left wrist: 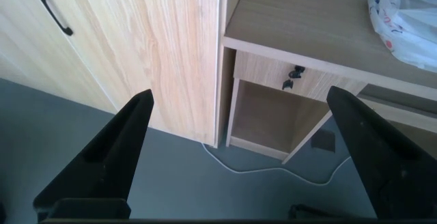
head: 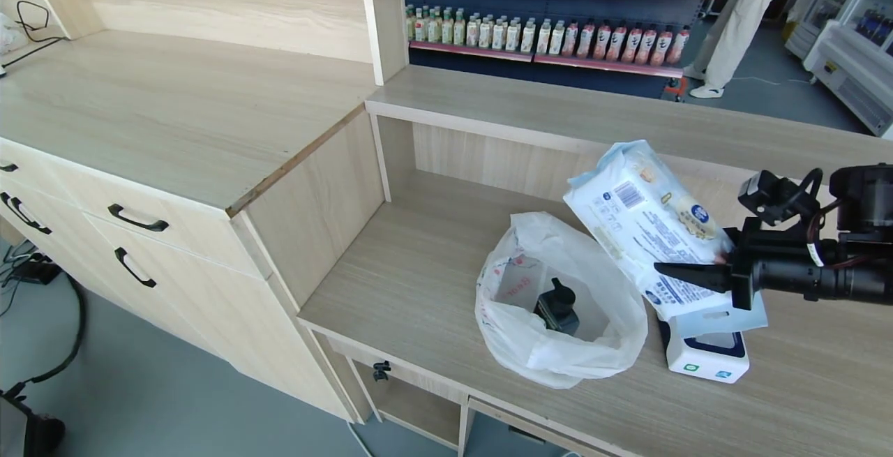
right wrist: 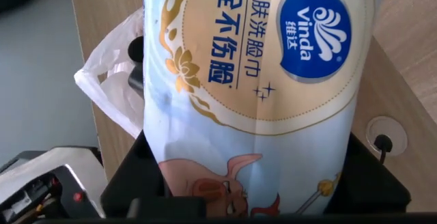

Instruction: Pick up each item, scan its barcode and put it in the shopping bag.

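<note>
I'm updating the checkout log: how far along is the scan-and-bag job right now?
Done: a dark item lies in the shopping bag. In hand: the right gripper holds a white pack above the scanner, beside the bag. Whether it has scanned cannot be told. Left: getting the pack into the bag. The left gripper hangs open, off the counter's front, holding nothing.

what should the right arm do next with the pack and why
Probably turn the pack so its barcode faces the scanner below: the right gripper holds it just over the scanner, but the barcode sits on the upper face, turned away. The bag beside it likely comes after.
</note>
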